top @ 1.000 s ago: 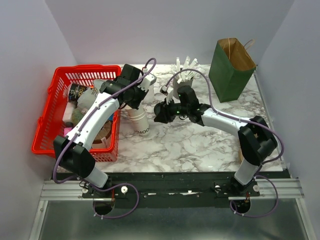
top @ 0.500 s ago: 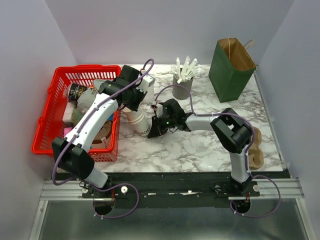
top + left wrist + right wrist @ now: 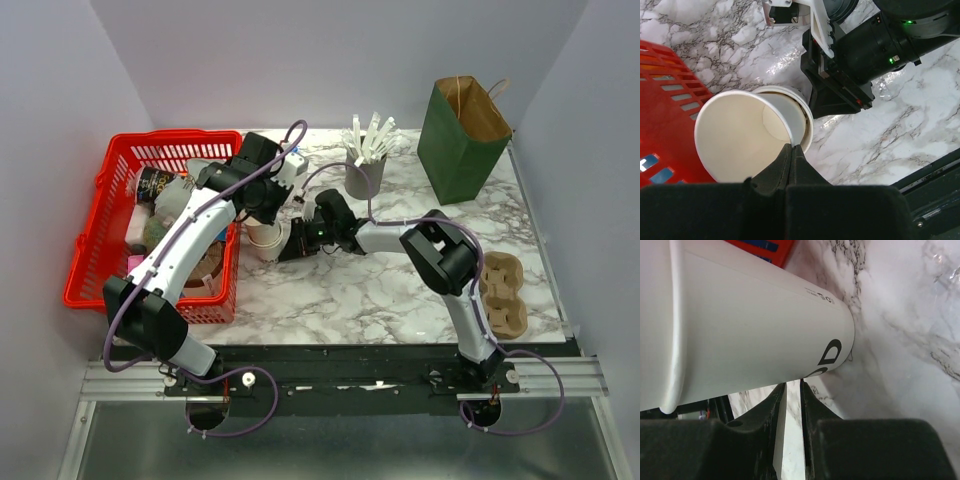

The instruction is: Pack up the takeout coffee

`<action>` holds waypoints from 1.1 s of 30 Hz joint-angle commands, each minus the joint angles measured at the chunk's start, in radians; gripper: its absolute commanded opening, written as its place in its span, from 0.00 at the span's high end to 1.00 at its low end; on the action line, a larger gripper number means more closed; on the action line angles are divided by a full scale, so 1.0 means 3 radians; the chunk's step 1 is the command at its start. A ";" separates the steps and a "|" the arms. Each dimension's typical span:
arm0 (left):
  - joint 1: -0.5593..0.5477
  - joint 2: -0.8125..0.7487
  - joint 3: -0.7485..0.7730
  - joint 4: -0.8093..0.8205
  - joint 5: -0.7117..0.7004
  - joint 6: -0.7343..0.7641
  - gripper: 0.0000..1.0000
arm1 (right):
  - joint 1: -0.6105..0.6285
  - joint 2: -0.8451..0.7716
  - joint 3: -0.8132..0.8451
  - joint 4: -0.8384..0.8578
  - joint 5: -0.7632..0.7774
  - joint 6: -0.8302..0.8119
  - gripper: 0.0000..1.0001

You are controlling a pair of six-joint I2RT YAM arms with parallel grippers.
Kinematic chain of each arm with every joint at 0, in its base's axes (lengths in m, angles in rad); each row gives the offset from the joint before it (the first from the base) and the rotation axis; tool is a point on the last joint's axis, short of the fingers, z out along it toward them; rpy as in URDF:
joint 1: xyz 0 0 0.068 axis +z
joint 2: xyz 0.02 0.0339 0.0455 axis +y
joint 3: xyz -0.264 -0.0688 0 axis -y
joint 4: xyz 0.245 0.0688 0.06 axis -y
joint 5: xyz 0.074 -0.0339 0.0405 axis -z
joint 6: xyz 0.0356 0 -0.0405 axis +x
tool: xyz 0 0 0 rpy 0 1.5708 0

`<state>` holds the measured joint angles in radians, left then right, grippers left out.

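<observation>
The takeout coffee (image 3: 153,183), a cup with a black lid, lies in the red basket (image 3: 88,250), away from both grippers. My left gripper (image 3: 263,220) is shut on the rim wall of a plain cream cup (image 3: 735,135) with no lid, nested in a second cup (image 3: 802,112). In the top view these cups (image 3: 263,240) stand beside the basket. My right gripper (image 3: 292,246) has its fingers nearly together with nothing between them. Its tips (image 3: 792,385) touch the side of the printed cup (image 3: 755,325). It also shows in the left wrist view (image 3: 840,95).
A grey cup of white sticks (image 3: 365,172) stands behind the right gripper. A green paper bag (image 3: 462,135) stands open at the back right. A brown cardboard cup carrier (image 3: 500,292) lies by the right edge. The basket holds several other items.
My right gripper has moved left across the table up to the cups. The cups, held by my left gripper, have shifted left towards the basket and stand more upright.
</observation>
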<state>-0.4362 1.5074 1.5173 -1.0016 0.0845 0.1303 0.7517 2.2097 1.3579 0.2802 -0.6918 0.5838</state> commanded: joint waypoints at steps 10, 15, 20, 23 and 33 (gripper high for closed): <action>-0.0013 -0.0060 0.0776 -0.0399 -0.0435 0.0307 1.00 | -0.0123 -0.0313 -0.0077 -0.0044 0.0005 -0.0182 0.72; -0.0044 -0.0121 0.1123 -0.0578 -0.0415 0.0481 1.00 | -0.0317 -0.0759 -0.0103 -0.0545 0.0010 -0.0703 0.70; -0.0090 -0.0228 0.1053 -0.0543 -0.0312 0.0563 1.00 | -0.0435 -0.1147 -0.0129 -0.0923 0.0056 -0.1244 0.68; -0.0110 -0.0300 0.0940 -0.0456 -0.0028 0.0578 1.00 | -0.0445 -0.1357 -0.0185 -0.1168 0.0143 -0.1373 0.67; -0.0708 -0.0464 0.0598 -0.0195 0.0358 0.0721 1.00 | -0.1022 -0.2502 -0.0303 -0.2145 0.0587 -0.1665 0.65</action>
<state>-0.5789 1.3975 1.7348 -1.1091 0.1280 0.3145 0.5610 1.5875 1.2530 -0.1795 -0.6102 0.1482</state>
